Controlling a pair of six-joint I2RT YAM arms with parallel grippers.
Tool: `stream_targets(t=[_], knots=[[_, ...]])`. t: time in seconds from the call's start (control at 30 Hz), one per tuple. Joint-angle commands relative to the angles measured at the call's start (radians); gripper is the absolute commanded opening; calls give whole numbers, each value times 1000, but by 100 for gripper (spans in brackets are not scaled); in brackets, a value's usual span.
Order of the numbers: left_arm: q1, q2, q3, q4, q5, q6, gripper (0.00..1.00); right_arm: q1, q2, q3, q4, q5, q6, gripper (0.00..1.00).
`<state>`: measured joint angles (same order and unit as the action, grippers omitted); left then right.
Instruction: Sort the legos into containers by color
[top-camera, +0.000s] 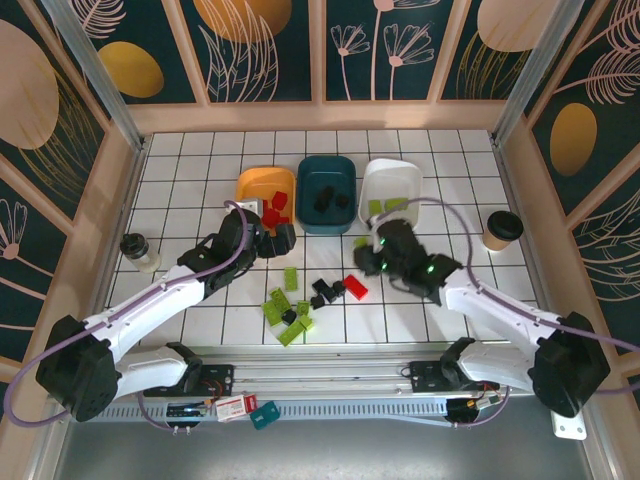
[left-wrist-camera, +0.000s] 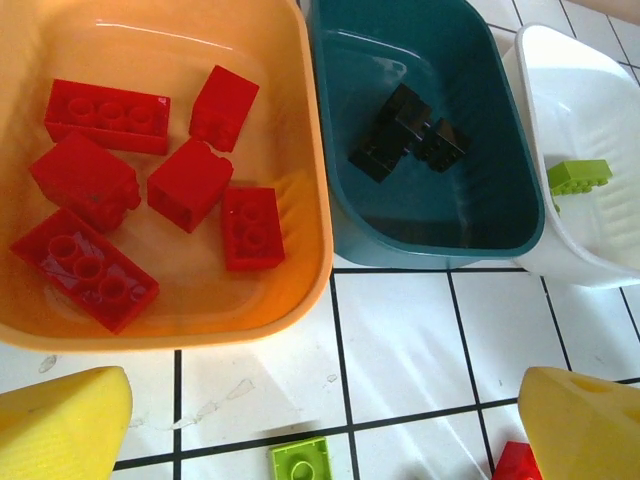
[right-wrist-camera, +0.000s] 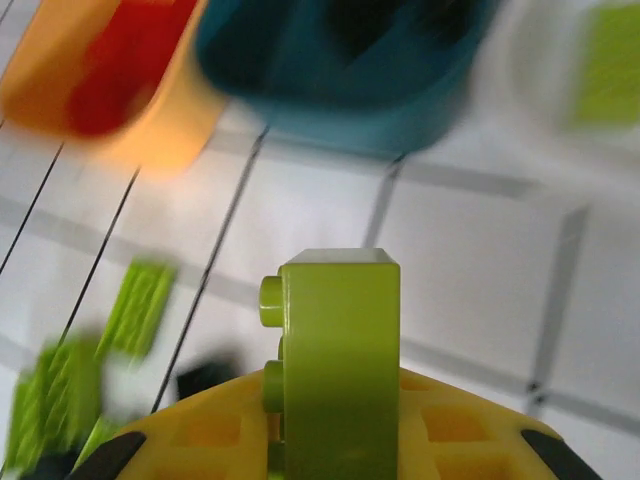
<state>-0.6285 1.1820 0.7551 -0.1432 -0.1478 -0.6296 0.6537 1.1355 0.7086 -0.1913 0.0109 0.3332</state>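
Three containers stand in a row at the back: the orange tub (top-camera: 252, 180) (left-wrist-camera: 300, 250) holds several red legos (left-wrist-camera: 188, 183), the teal tub (top-camera: 326, 170) (left-wrist-camera: 500, 230) holds black ones (left-wrist-camera: 400, 130), and the white tub (top-camera: 395, 175) (left-wrist-camera: 590, 250) holds lime green ones (left-wrist-camera: 578, 176). My left gripper (top-camera: 272, 238) (left-wrist-camera: 320, 440) hangs open just in front of the orange tub, with nothing between its yellow fingers (left-wrist-camera: 60, 425). My right gripper (top-camera: 368, 258) (right-wrist-camera: 335, 440) is shut on a lime green lego (right-wrist-camera: 340, 340), held upright in front of the white tub.
Loose lime green, black and red legos (top-camera: 300, 300) lie scattered on the tiled table between the arms. A lime green plate (left-wrist-camera: 300, 462) and a red brick (left-wrist-camera: 517, 462) lie to the right of the left gripper. A small cup stands at the left (top-camera: 140, 252), another at the right (top-camera: 501, 230).
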Motion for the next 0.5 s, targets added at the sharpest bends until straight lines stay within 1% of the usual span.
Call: stream_targets(t=[0.0,0.07,0.1,0.17,0.2,0.23,0.33,0.37,0.47], knots=[[-1,-30,-10,-27,-30,-7,99,-156,82,71,98,25,-29,16],[-1,-39,-11,-30,-30,-12,99,-232,191,123,146,-19,-29,16],[-1,-43,-13,-32,-30,-14,99,-254,237,153,164,-30,-32,16],[-2,-50,-15,-39,-31,-18,99,-287,345,223,184,-20,-34,16],[-1,-54,-18,-40,-30,-21,99,-296,386,251,188,-8,-33,18],[-2,-58,-22,-44,-30,-26,99,-308,433,283,189,0,-31,23],[-1,-74,-36,-53,-34,-32,99,-328,515,358,182,0,-34,53],[-2,-81,-39,-57,-38,-34,99,-329,522,372,176,0,-38,59],[-1,-98,-47,-65,-45,-35,99,-316,482,365,169,-2,-39,66]])
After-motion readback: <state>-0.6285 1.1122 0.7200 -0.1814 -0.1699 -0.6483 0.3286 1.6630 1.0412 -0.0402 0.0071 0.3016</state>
